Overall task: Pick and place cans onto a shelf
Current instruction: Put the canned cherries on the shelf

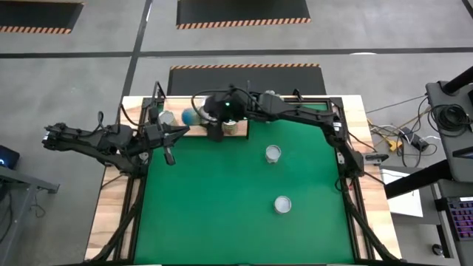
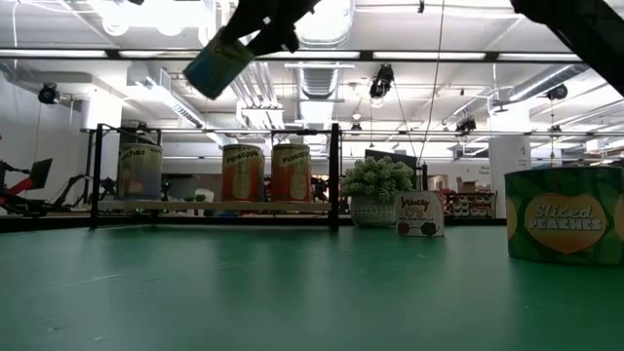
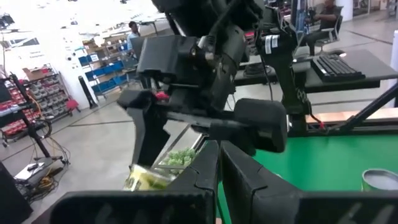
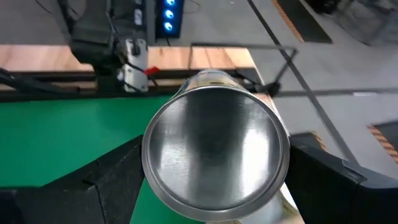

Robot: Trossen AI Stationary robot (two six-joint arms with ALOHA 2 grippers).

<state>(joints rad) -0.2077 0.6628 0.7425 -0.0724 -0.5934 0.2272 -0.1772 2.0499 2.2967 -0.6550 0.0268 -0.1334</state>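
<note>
The wooden table is carrying a green felt-like mat, and along the mat's far edge the pale wooden shelf is sitting inside a dark frame. The right arm is reaching across the far side, its right gripper hanging above the shelf's right part with its jaws spread wide around a shiny silver-topped cylindrical can, which is filling the right wrist view and is showing tilted high in the low view. The left arm is waiting at the table's far left, its left gripper hovering over the mat's left edge with its jaws pressed fully together on nothing. A spiky grey-green plant ball in a pot is standing just right of the shelf. Three labelled tins are standing upright on the shelf, a small tin is standing beside the plant, and two more cans are standing apart on the mat toward the right, one nearer.
</note>
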